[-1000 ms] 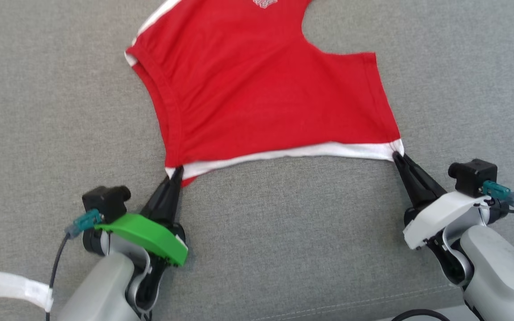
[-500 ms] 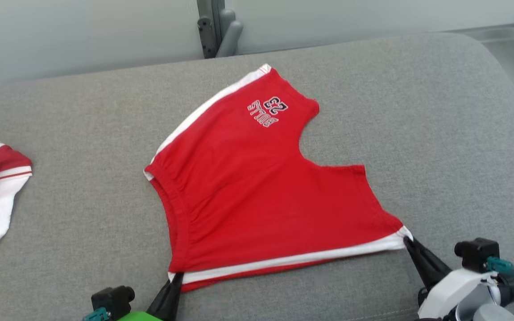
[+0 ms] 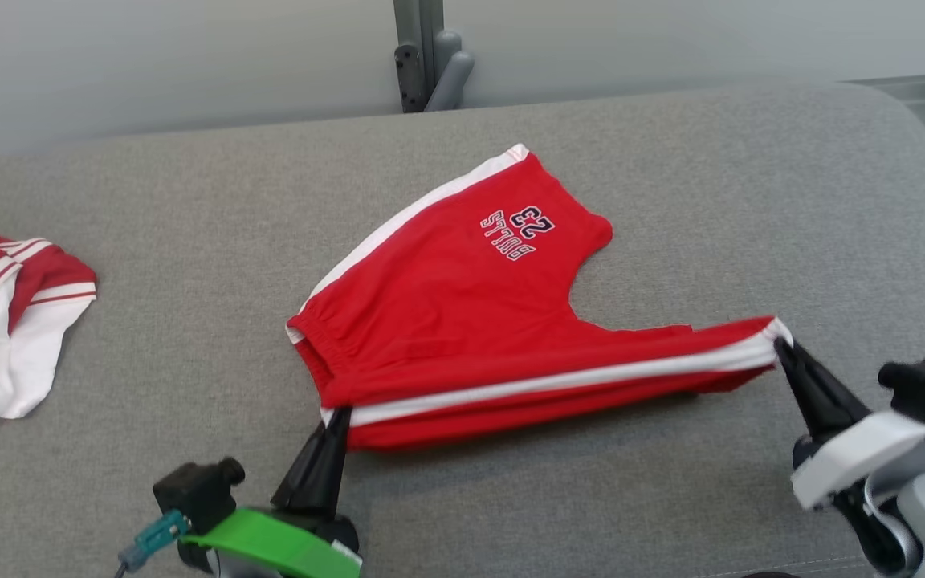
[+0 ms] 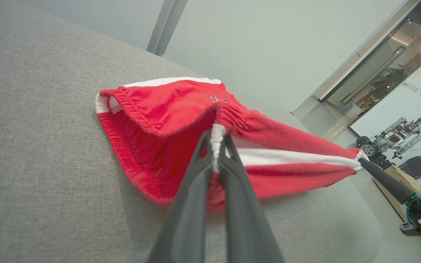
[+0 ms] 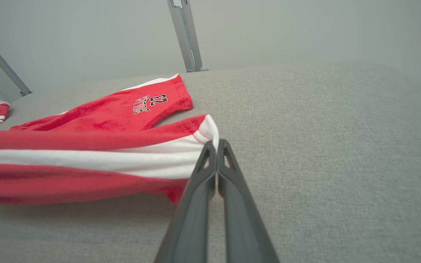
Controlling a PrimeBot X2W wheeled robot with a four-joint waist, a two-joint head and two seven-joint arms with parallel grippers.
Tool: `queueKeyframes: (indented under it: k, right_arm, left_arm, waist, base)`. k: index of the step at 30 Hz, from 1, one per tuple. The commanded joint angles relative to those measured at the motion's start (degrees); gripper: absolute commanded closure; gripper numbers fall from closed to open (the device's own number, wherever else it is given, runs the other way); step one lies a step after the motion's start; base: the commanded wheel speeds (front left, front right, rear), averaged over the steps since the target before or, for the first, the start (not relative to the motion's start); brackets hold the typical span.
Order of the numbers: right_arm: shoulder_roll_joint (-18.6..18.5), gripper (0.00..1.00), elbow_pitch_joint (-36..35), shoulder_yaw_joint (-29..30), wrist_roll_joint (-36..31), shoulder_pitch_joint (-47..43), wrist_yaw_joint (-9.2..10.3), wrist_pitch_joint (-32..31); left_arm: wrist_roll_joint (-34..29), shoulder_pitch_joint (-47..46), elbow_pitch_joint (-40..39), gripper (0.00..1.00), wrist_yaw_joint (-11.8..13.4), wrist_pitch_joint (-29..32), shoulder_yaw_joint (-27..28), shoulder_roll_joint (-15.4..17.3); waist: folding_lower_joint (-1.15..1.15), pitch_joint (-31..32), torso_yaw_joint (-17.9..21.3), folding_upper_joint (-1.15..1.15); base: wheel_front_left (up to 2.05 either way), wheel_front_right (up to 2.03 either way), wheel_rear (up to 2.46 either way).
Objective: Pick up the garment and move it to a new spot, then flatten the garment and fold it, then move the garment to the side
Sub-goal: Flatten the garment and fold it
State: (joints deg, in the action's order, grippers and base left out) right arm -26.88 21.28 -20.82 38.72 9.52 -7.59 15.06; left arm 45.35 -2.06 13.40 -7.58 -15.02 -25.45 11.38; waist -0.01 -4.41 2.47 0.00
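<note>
Centrally on a wide grey fabric cushion (image 3: 189, 241) lies a pair of red shorts (image 3: 462, 321), with a white stripe (image 3: 559, 377) down each side. Dark lettering (image 3: 520, 233) with a number is on the far leg and reads upside down from the head view.

The far half of the shorts rests flat on the cushion. The near side edge is raised off it and pulled taut between the robot's two tools, casting a soft shadow on the fabric below.

The left tool (image 3: 340, 413), on an arm with a green cover, is closed on the near corner of the gathered waistband (image 4: 133, 109). In the left wrist view its two dark fingers (image 4: 192, 175) are pinched together on the bunched white end of the stripe — red cloth shows on both sides of them. The waistband gapes open beyond the fingers.

The right tool (image 3: 780, 343), on an arm with a white cover, is closed on the hem corner of the near leg, at the other end of the same white stripe. In the right wrist view its fingers (image 5: 228, 171) meet tip to tip with the stripe's end caught between them.

A second garment (image 3: 5, 321), red and white, lies crumpled on the cushion at the far left, well apart from the shorts. A grey metal post (image 3: 430, 56) stands against the pale wall (image 3: 149, 64) behind the cushion.
</note>
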Motion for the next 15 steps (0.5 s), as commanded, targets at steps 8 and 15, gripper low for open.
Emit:
queueKeyframes:
  k: [8,15]
  right_arm:
    - [0.69,1.00,8.38,-1.70,-5.26,20.32,0.16,0.05]
    - [0.97,1.00,17.78,-5.48,-7.94,35.66,0.14,-0.78]
  left_arm:
    - [-2.02,-11.43,0.61,1.00,0.19,-0.20,2.23,-3.40]
    - [-2.58,-19.07,2.91,1.00,0.19,-0.19,-0.43,-5.66]
  waist:
    - [0.01,-11.57,-8.39,0.00]
    - [0.01,-17.46,-12.36,0.00]
  base:
    - [0.00,0.00,0.00]
    - [0.00,0.00,0.00]
